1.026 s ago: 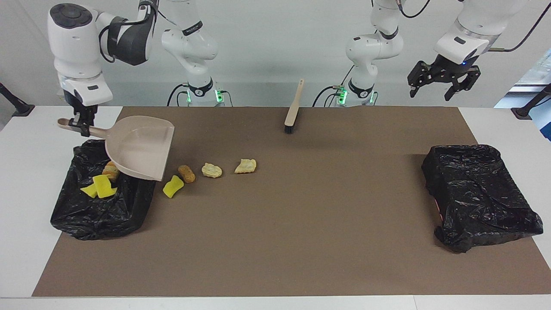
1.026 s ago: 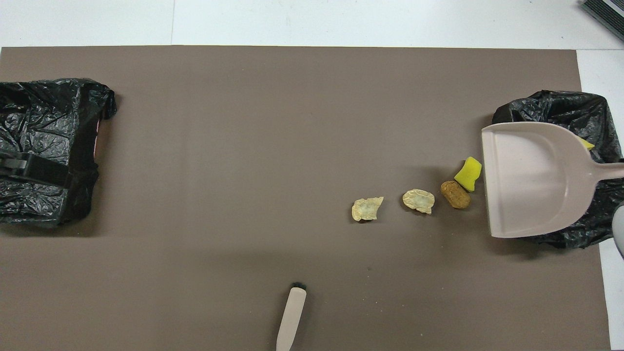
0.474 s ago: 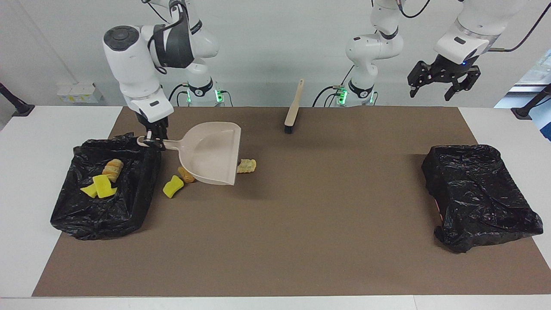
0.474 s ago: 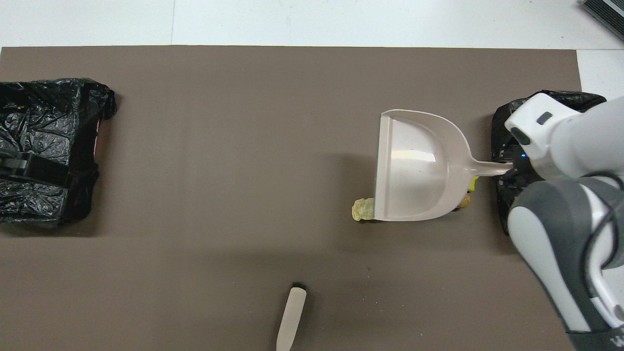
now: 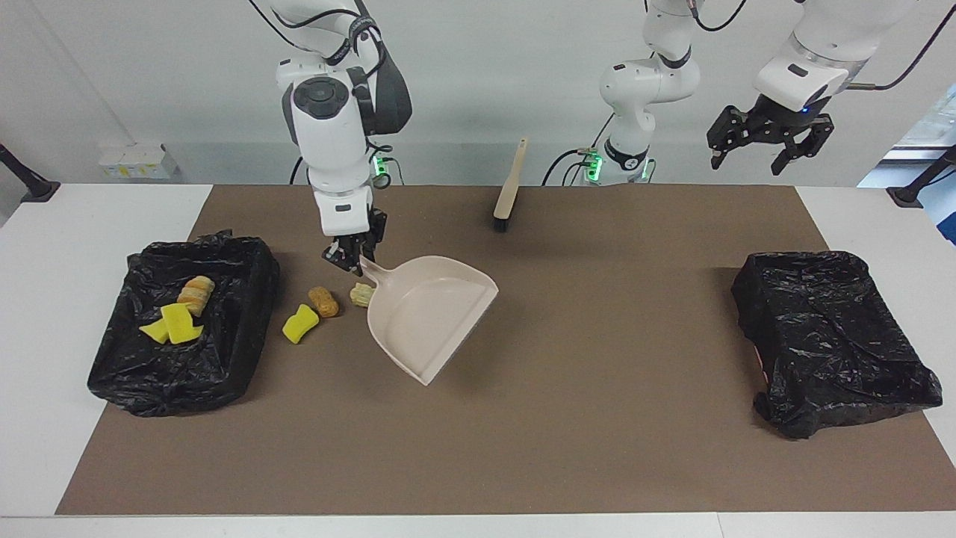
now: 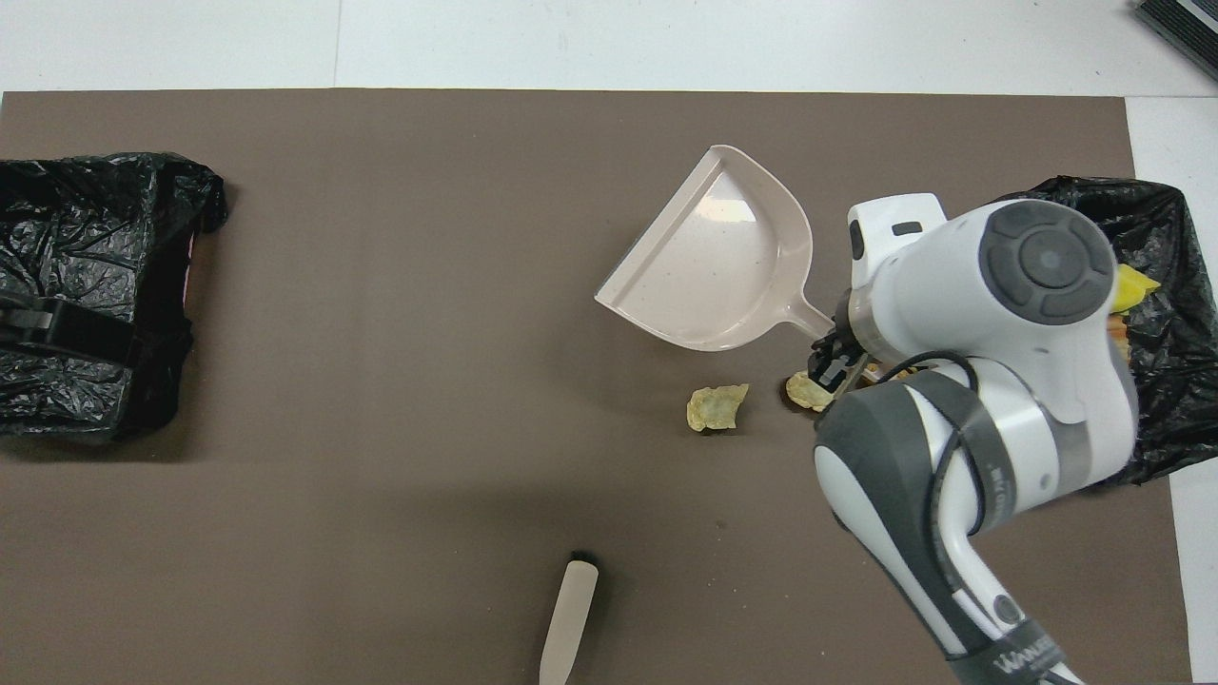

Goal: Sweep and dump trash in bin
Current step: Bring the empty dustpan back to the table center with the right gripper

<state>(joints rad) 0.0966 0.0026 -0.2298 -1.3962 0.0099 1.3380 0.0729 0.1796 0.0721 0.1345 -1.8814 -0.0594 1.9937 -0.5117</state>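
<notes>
to do this step well, i judged the dustpan (image 5: 433,314) had to come down flat on the tabletop (image 5: 523,418) with its open lip away from the loose trash (image 5: 323,301), which lay beside the bin (image 5: 119,373) at my right arm's end. my right tool (image 5: 351,258) was clamped narrow on the dustpan's handle. my left tool (image 5: 754,149) waited, spread wide and holding nothing, above the other bin (image 5: 829,344).

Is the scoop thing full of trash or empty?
Empty. The dustpan shows only its bare inside in both views; loose trash lies on the mat beside it.
</notes>
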